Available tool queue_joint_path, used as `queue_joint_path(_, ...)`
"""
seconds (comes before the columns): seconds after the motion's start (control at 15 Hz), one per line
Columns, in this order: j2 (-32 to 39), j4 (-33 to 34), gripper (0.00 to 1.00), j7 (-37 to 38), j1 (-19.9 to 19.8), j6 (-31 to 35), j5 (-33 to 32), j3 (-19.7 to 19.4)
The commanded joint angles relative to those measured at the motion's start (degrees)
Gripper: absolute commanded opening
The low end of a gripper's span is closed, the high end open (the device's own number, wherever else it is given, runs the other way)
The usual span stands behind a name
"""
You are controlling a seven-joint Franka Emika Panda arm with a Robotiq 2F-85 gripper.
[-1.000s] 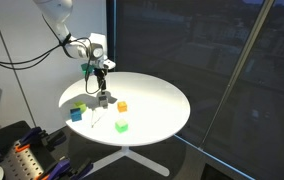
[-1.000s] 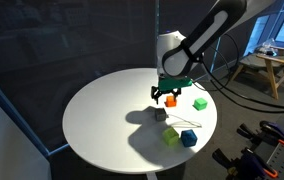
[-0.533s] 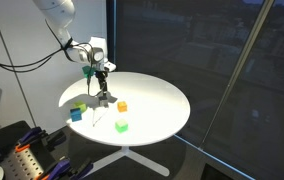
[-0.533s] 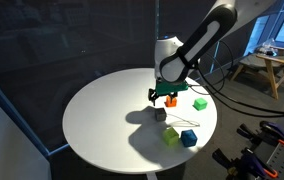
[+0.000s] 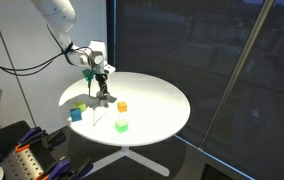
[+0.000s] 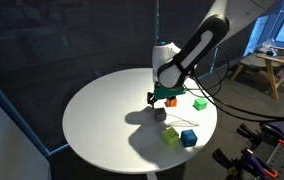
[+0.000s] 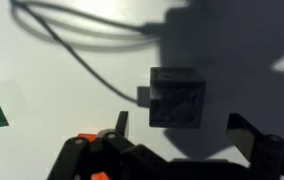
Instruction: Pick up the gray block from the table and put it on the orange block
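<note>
White round worktop [image 6: 97,118] lies dotted with blocks beneath the end effector [image 6: 162,101]. Its jaws stand wide, directly above the gray block [image 7: 176,97], a dull, shadowed cube. The orange block [image 5: 122,105] is just beside it.

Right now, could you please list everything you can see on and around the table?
table: one, white, round, on a pedestal base.
gray block: one, dull gray, on the table below the gripper.
orange block: one, orange, on the table beside the gray block.
green block: one, bright green, nearer the table's edge.
yellow-green block: one, next to the blue block.
blue block: one, dark blue, near the table's edge.
wooden furniture: one, light wood, in the background.
arm: one, white, reaching over the table.
gripper: one, black, open, over the gray block.
</note>
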Motion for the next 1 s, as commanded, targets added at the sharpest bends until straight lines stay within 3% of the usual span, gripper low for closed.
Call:
queue_joint_path(0.0,1.5,1.9,1.00,2.0,0.9,-0.4,-1.0,-1.3)
queue_joint_path(0.93,4.1,3.2,1.00,1.4,0.5,-1.0,-0.2,-1.0)
